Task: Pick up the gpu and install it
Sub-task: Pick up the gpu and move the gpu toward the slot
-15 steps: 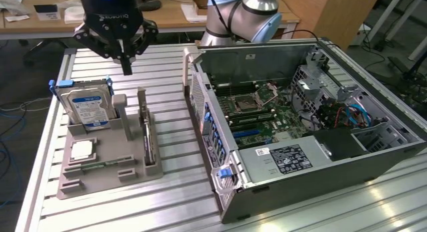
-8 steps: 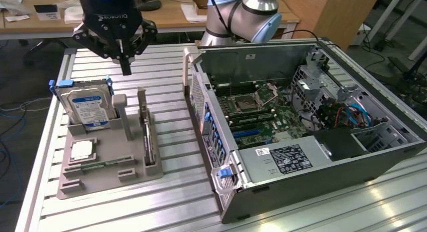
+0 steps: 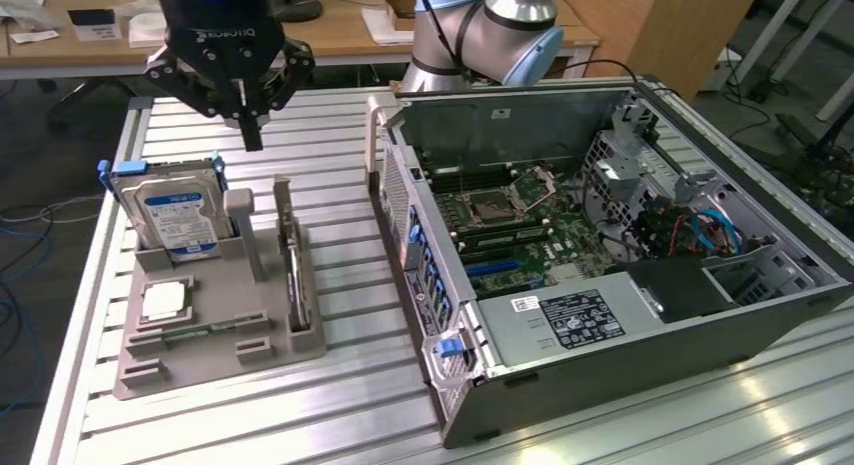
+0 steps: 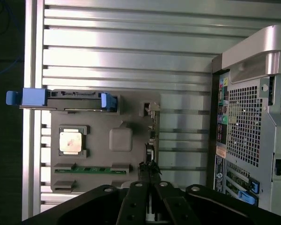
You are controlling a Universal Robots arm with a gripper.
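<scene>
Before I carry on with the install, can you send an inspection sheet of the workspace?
Surface: slatted aluminium table.
Job's things: thin dark gpu card upright in grey holder tray; open grey computer case beside it.
Clutter: blue-labelled silver hard drive, square processor chip, green memory stick, all in the tray.
Gripper: black gripper shut, empty, above the tray.
Cables: blue cables inside the case.
Surroundings: wooden desk behind.

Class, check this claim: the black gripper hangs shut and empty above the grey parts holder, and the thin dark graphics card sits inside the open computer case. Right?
No. The exterior view shows the thin dark graphics card standing on edge in the grey parts holder, not in the open computer case. The black gripper is shut and empty above it.
</scene>
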